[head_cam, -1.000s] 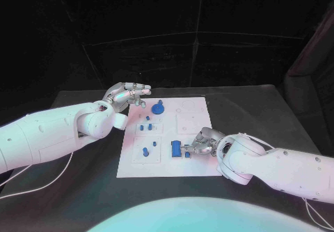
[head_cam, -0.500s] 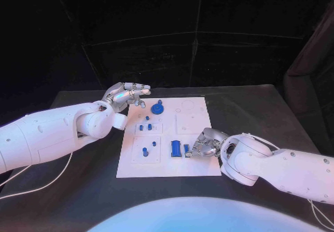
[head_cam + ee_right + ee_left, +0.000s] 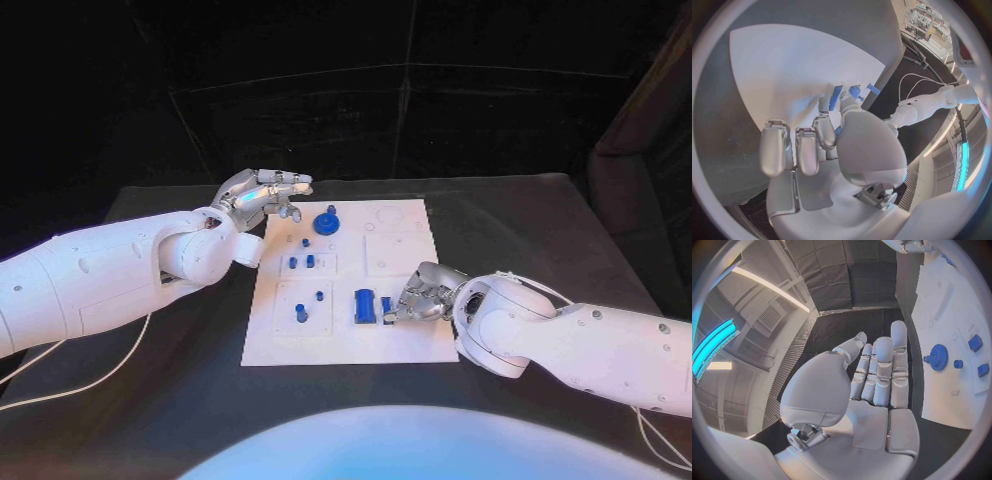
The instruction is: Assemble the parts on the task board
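Both hands (right hand (image 3: 415,296) beside the blue block (image 3: 366,306)) have barely shifted.

Matt white task board (image 3: 397,255) — glossy blue plastic-looking parts (image 3: 366,306)

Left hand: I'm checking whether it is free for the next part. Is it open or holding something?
Open. The left hand has its fingers stretched out with nothing between them, poised beside the task board near the blue gear.
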